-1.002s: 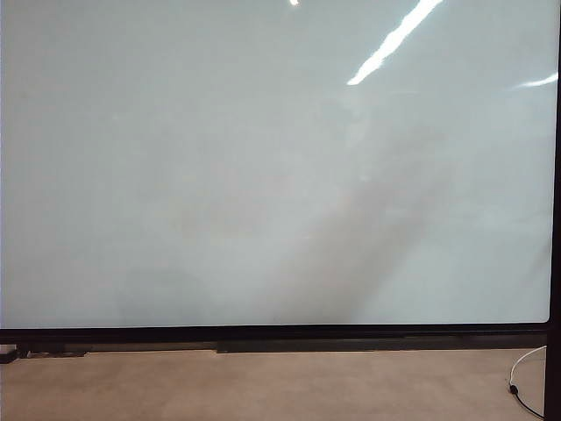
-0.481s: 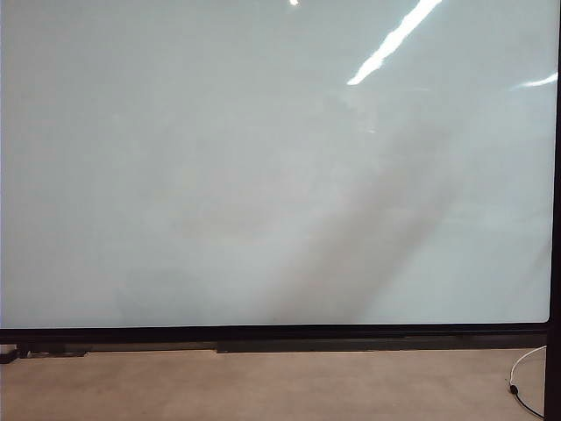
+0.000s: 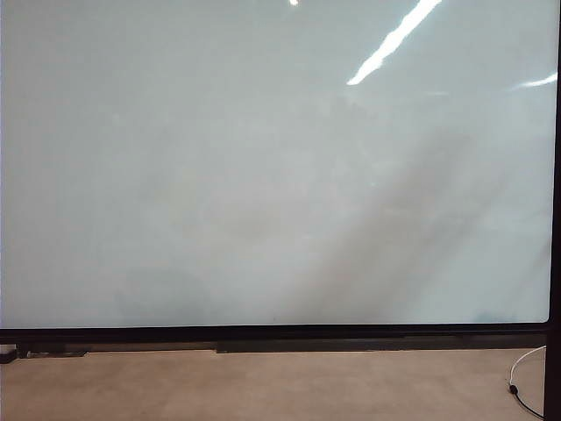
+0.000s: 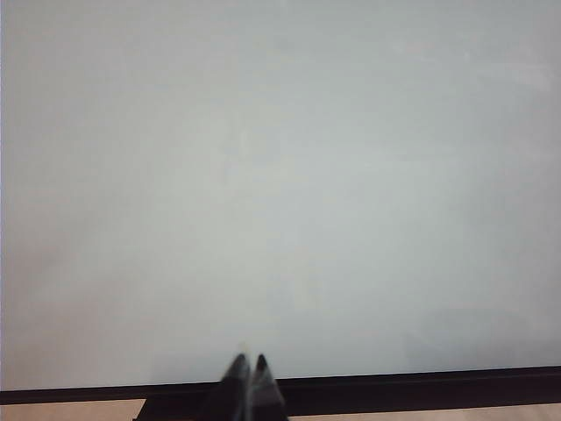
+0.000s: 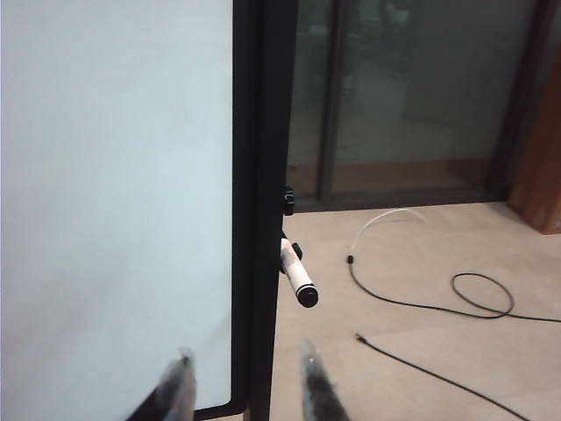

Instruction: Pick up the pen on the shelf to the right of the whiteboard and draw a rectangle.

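Exterior view: the whiteboard [image 3: 263,167] fills nearly everything, glossy and unmarked, with its black frame along the lower and right edges; no rectangle is drawn yet, and neither gripper nor the pen is seen here.

Left wrist view: the left gripper [image 4: 248,379] is seen facing the whiteboard [image 4: 280,175] near its lower frame, its dark fingertips drawn close together with nothing between them.

Right wrist view: the right gripper [image 5: 244,381] is held with its fingers spread apart and empty, straddling the whiteboard's [image 5: 114,202] black right frame. The pen [image 5: 296,274] sticks out from a small holder just beyond that frame, dark cap end toward the camera, well apart from the fingers. For a sound pickup, the gripper is best shifted off the frame to the pen's side, lined up across the white barrel, and closed only once the barrel lies between both fingers.
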Robot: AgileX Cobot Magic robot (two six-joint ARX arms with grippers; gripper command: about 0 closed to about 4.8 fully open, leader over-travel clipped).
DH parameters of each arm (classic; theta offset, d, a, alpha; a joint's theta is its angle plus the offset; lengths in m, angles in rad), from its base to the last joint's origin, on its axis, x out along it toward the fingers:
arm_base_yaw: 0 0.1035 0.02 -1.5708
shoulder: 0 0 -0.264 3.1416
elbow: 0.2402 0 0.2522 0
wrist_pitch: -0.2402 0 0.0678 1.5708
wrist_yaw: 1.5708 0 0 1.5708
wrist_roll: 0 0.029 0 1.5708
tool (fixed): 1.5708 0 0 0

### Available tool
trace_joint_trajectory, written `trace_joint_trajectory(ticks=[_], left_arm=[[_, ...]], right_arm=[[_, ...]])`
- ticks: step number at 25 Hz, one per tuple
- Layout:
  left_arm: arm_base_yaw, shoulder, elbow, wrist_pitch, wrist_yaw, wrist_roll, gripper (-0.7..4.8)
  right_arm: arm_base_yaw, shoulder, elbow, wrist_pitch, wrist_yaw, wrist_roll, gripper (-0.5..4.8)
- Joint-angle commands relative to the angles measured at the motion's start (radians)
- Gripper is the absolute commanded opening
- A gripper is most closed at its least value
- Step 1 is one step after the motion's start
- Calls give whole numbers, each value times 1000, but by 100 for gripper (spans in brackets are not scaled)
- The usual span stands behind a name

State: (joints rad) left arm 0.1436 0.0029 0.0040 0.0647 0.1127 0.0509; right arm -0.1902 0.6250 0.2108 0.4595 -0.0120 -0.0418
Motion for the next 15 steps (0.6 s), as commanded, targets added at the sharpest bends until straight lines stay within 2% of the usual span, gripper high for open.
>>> trace_joint_trajectory(ticks=[1,12,15], left_arm=[[0,0,3,10,4,-3,-4],[0,0,3,10,4,-3,-5],[0,0,3,10,4,-3,-5]], right_arm=[[-53,68,5,85,-87,17,149],[-90,269,5,267,-125,16,151],[-90,319,5,316,-125,16,211]])
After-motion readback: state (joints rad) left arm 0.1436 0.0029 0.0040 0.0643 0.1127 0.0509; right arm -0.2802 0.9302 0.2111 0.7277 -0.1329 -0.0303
